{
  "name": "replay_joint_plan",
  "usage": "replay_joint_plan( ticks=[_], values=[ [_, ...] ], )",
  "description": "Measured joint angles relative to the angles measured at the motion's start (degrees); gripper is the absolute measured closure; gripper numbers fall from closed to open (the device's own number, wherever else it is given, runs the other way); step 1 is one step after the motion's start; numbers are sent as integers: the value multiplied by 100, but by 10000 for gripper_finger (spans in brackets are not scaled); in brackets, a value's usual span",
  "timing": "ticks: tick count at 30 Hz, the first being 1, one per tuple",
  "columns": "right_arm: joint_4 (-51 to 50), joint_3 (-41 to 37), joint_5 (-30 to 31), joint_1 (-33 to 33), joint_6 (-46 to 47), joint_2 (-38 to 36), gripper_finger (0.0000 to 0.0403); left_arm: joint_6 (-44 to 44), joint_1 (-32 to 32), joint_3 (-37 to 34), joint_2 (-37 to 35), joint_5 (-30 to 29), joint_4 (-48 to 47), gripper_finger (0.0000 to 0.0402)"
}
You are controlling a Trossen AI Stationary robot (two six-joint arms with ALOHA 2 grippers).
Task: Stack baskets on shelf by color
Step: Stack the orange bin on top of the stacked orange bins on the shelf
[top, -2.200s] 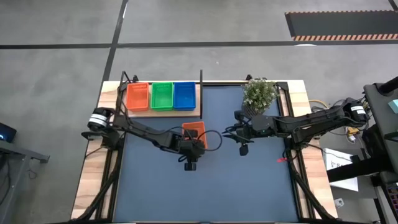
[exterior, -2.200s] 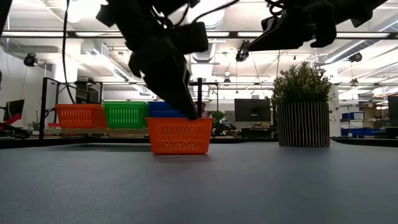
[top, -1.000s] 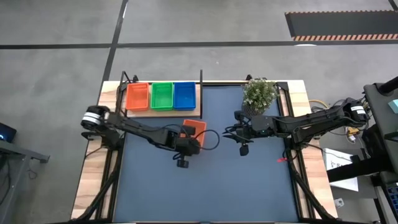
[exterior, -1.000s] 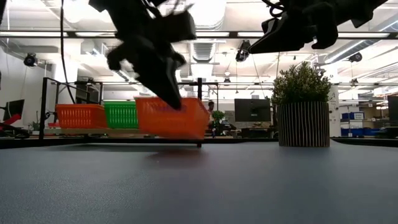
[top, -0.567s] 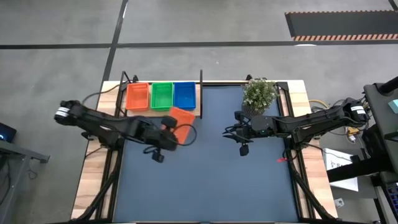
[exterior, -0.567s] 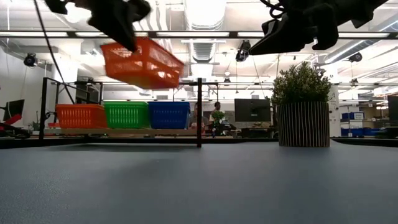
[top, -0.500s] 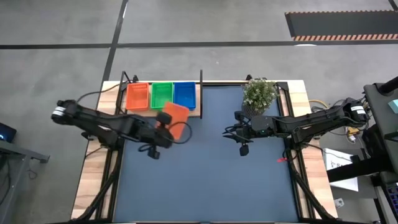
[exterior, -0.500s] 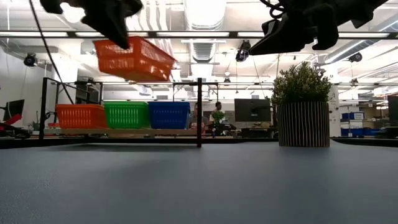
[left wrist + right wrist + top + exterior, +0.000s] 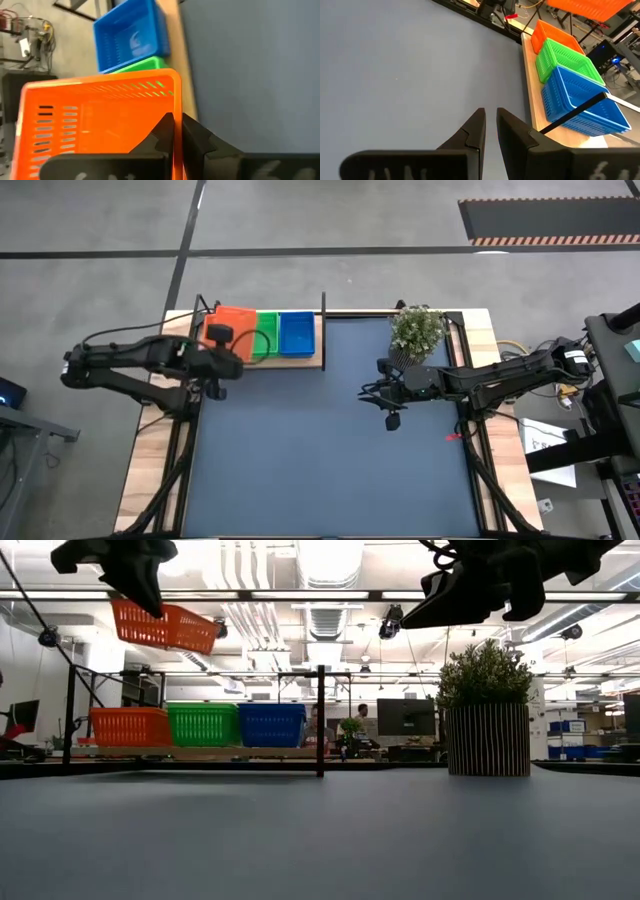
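My left gripper [image 9: 176, 120] is shut on a red-orange basket [image 9: 236, 318] and holds it in the air over the left end of the shelf [image 9: 290, 363]. In the low view this basket [image 9: 165, 627] hangs high above the row on the shelf: another red-orange basket [image 9: 130, 727], a green one [image 9: 265, 335] and a blue one [image 9: 297, 333], each resting on its bottom. My right gripper [image 9: 490, 117] waits over the mat near the plant, open by a narrow gap, with nothing between its fingers. My left gripper pinches one side wall of the red-orange basket at its rim [image 9: 176, 107], with one finger inside the basket and one outside. The fingers slant down from the table's left side. The basket is lifted clear and tilted, its right end lower in the low view.
A thin black post [image 9: 323, 330] stands upright at the shelf's right end. A potted plant [image 9: 417, 330] sits at the back right of the dark mat [image 9: 330, 460].
My left gripper has risen and swung toward the table's far left, carrying the red-orange basket from the mat to high over the shelf's left end. The basket has turned and tipped on the way.
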Motion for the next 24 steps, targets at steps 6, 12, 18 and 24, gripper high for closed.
replay_joint_plan(
  ticks=[6, 12, 18, 24],
  values=[
    [-2, 0, -4, 0, 31, 0, 365, 404, 786, -300, -354, 12, 9, 401],
    [0, 0, -7, 0, 31, 0, 365, 840, 1580, -946, -644, 142, 171, 401],
    [0, 0, -9, 0, 30, 0, 365, 1311, 2178, -1480, -665, 218, 595, 401],
    [2, 0, -10, 0, 28, 0, 365, 1740, 2577, -1676, -402, 261, 921, 402]
  ],
)
